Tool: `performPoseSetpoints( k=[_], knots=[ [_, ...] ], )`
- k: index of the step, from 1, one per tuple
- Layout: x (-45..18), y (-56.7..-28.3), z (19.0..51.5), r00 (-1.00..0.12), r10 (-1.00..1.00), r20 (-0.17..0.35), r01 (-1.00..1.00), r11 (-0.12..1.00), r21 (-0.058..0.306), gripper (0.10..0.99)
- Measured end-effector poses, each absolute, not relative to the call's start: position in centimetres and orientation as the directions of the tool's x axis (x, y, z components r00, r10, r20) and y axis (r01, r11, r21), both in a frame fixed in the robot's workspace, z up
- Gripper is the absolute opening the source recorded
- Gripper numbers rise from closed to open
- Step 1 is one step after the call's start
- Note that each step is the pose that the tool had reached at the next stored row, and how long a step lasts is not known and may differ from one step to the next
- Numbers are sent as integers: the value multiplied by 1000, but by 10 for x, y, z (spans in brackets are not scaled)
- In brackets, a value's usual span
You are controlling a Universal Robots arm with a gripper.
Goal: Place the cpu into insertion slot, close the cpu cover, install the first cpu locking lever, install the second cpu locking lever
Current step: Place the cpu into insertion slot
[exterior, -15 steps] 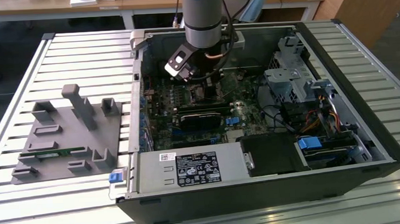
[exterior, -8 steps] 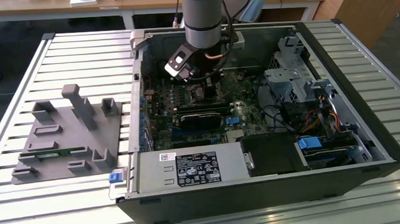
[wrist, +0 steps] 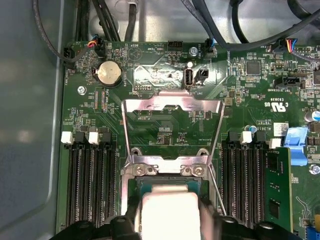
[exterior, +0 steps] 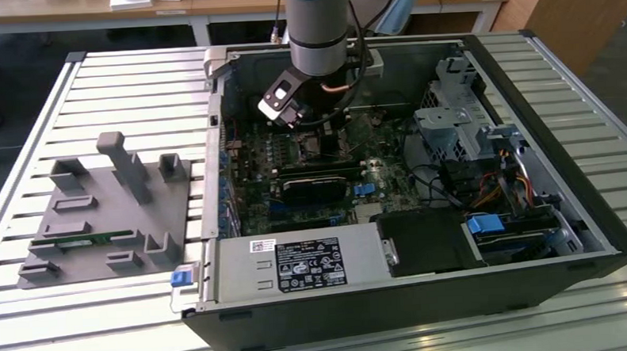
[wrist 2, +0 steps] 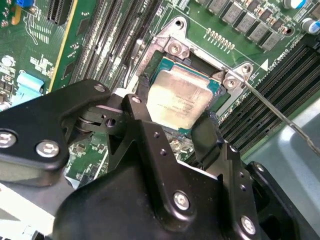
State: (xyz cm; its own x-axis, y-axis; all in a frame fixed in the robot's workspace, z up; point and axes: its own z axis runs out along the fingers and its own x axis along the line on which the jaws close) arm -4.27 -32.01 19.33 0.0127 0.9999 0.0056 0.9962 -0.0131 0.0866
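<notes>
As we logged it, our gripper (wrist 2: pixel 175 117) pinched the cpu (wrist 2: pixel 182 95) by opposite edges | cpu sat at the open socket (wrist 2: pixel 173 47) | cpu cover (wrist: pixel 150 103) lay folded back beyond the socket.

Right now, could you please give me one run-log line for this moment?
pincer: shut on cpu | cpu: at socket | cpu cover: open

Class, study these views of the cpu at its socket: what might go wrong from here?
The pincer straddles the cpu over the socket; a tilted seating might damage contacts. The thin lever lies close beside the pincer and could be snagged. The cpu cover lies open, so nothing secures the cpu.
</notes>
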Motion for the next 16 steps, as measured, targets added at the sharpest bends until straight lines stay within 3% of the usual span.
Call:
performPoseSetpoints(
  k=[1,9,11,12,16],
  knots=[
    [-43,-320,193,13,1000,5,996,-13,87,612],
    [-43,-320,193,13,1000,4,996,-13,87,612],
    [-43,-320,193,13,1000,3,996,-13,87,596],
    [-43,-320,193,13,1000,3,996,-13,87,533],
    [-43,-320,194,13,1000,4,996,-14,87,533]
  ],
)
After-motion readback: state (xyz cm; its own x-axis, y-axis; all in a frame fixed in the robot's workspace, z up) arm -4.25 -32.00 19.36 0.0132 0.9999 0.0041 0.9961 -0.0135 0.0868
